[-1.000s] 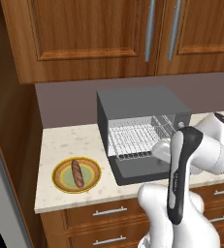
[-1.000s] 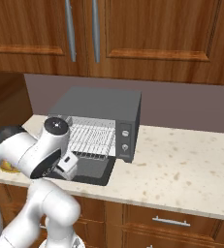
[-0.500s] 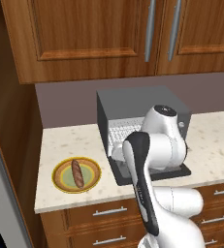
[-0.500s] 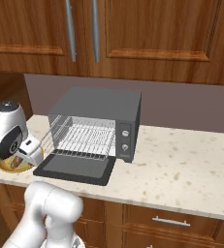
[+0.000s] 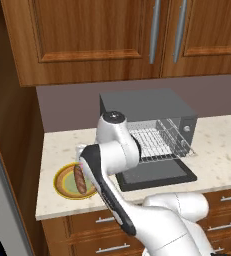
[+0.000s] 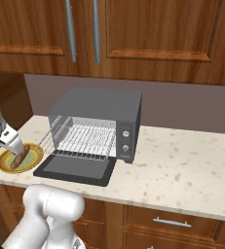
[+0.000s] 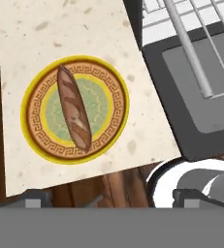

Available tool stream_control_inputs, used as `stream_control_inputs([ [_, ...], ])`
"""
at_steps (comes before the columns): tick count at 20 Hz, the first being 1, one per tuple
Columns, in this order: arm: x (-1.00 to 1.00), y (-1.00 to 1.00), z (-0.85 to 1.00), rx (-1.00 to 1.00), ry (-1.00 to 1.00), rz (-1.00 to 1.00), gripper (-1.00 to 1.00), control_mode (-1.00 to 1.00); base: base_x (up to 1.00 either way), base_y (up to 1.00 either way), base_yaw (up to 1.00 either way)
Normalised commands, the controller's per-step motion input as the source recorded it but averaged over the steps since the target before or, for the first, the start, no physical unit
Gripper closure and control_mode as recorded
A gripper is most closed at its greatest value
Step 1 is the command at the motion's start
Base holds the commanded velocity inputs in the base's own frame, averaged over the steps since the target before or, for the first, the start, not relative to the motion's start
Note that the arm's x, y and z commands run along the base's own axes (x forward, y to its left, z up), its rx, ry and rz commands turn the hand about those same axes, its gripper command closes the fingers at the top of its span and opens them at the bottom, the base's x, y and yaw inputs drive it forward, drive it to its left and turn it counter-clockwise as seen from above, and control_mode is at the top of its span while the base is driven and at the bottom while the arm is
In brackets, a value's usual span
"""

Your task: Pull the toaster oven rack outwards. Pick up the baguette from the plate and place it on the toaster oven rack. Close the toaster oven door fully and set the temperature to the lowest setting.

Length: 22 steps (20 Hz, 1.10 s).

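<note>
The reddish-brown baguette (image 7: 73, 107) lies across the plate (image 7: 38, 140) on the counter, left of the toaster oven (image 6: 102, 104). My gripper (image 7: 111, 198) hangs above the plate (image 6: 33, 155) with its jaws open and nothing between them; from the right base it (image 6: 14, 145) shows just over the baguette (image 6: 20, 156). The toaster oven door (image 5: 159, 175) lies folded down flat. The silvery toaster oven rack (image 5: 149, 142) sticks partly out over it. In the left base view my arm hides part of the plate (image 5: 62, 182).
Two small knobs (image 6: 125, 141) sit on the oven's right-hand panel. Wooden cabinets (image 6: 133, 34) hang above and drawers run below the counter edge. A long stretch of speckled counter (image 6: 182, 165) lies right of the oven. A wooden wall (image 5: 12, 150) bounds the left end.
My arm has swung left, from the oven rack to above the plate. The jaws have opened wider. The rack stays pulled out over the open door.
</note>
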Motion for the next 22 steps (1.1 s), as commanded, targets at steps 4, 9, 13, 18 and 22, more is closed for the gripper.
stream_control_inputs([
  [4,0.74,0.72,-0.18,-0.2,0.2,-0.01,-1.0,-1.0,0.0,0.0,0.0],
  [9,0.66,0.39,-0.5,-0.03,0.23,0.0,-1.0,-1.0,0.0,0.0,0.0],
  [13,0.37,0.0,-0.59,0.01,0.06,0.01,-1.0,-1.0,0.0,0.0,0.0],
  [18,0.03,0.0,-0.51,-0.08,-0.02,0.05,-1.0,-1.0,0.0,0.0,0.0],
  [22,0.0,0.0,-0.42,0.0,-0.07,0.07,-1.0,-1.0,0.0,0.0,0.0],
])
